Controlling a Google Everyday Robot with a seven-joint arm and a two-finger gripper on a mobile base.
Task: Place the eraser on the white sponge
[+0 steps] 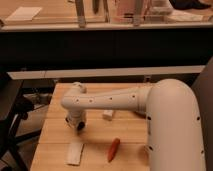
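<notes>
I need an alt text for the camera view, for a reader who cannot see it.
A white robot arm reaches left over a wooden table, its gripper shut and hanging above the table's left part. Nearer the camera lie a flat white sponge and an orange carrot-shaped piece; a small white block sits behind the arm.

Office or lab workspace. Light wooden table [60,135] in foreground holds small test items: white sponge [75,152], orange carrot-shaped piece [114,149], small white block [108,114]. White robot arm [125,102] reaches across, gripper [76,123] low over tabletop, fingers closed. Black office chair [12,117] at left. Long wooden counter [45,12] behind.
</notes>
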